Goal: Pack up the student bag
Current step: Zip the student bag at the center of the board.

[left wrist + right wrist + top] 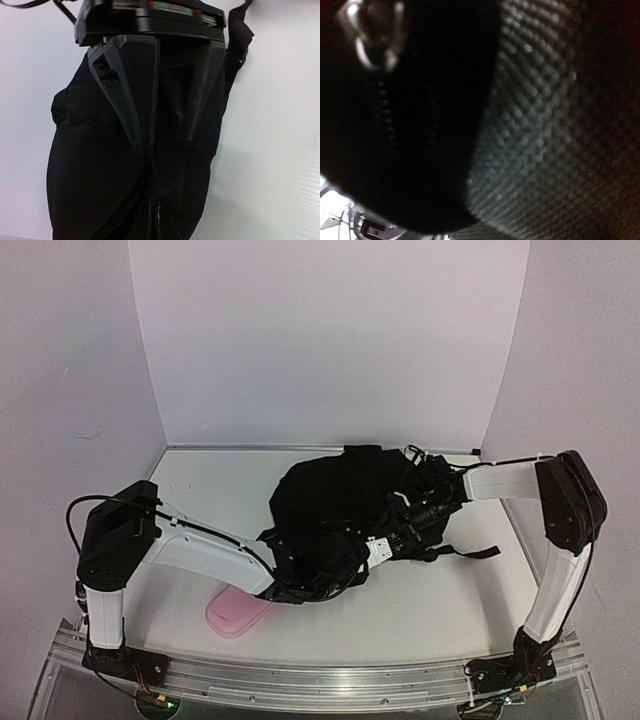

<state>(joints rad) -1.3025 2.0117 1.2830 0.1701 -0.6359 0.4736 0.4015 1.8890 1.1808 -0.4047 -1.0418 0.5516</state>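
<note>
The white counter (430, 605) carries the student bag (325, 490), which lies slumped at its middle between both arms. The left fingers (145, 135) are clenched on a fold of black fabric just beside the zip (125, 195). The right fingers (408, 523) are pushed against the bag's right side. Their camera shows only dark cloth and a metal zip ring (372, 30), so I cannot tell their state. The pink pencil case (238, 614) is outside the bag, under the left arm. I think the soft fabric may slip out, or a loose strap (470, 553) may catch the right fingers.
</note>
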